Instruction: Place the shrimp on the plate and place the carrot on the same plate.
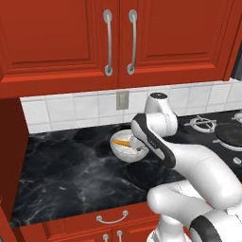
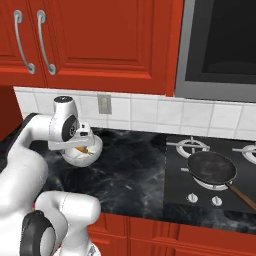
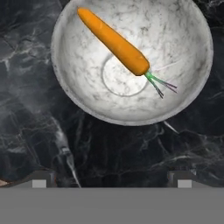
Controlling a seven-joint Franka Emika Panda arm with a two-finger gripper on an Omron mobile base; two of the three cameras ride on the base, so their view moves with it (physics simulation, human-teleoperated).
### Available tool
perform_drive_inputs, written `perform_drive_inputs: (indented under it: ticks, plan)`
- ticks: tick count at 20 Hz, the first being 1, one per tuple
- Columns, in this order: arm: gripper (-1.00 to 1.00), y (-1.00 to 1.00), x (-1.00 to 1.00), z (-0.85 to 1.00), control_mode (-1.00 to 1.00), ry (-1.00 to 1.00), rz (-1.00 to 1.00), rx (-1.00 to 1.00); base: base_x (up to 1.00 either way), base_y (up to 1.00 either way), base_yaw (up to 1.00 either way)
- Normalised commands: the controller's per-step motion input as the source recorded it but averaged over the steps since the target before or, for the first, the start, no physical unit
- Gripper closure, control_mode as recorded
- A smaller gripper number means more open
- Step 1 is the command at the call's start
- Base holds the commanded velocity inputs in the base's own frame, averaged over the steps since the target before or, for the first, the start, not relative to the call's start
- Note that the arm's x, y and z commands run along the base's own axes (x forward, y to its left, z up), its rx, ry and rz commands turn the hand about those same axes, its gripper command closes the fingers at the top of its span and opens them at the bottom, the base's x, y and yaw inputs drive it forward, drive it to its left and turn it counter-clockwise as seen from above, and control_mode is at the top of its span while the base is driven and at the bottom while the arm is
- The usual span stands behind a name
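The carrot is a long tapered orange stick with a green stalk. It lies slanted inside a deep white marbled bowl on the black counter. My gripper hangs above the bowl's near rim, open, its two fingertips wide apart with nothing between them. From the left base the carrot shows as an orange streak in the bowl, which my arm partly covers. From the right base my hand sits right over the bowl. The shrimp and the plate are out of view.
A black marble counter runs left from the bowl to a red cabinet side. To the right is a stove with a black pan on a burner. Red wall cabinets hang overhead, above a wall outlet.
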Motion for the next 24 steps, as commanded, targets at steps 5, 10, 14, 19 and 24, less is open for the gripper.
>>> perform_drive_inputs:
  ticks: [5,10,14,19,24]
  plan:
    - [-1.00,0.07,0.35,-0.12,-1.00,0.04,0.00,0.00,0.00,0.00,0.00]
    - [-1.00,0.13,0.35,-0.22,-1.00,0.04,0.00,0.00,0.00,0.00,0.00]
    - [-1.00,0.04,0.35,-0.16,-1.00,0.03,0.00,0.00,0.00,0.00,0.00]
    - [-1.00,0.00,0.39,-0.08,-1.00,0.02,0.01,0.00,0.00,0.00,0.00]
    - [-1.00,0.00,0.32,-0.17,-1.00,0.00,0.01,0.00,0.00,0.00,0.00]
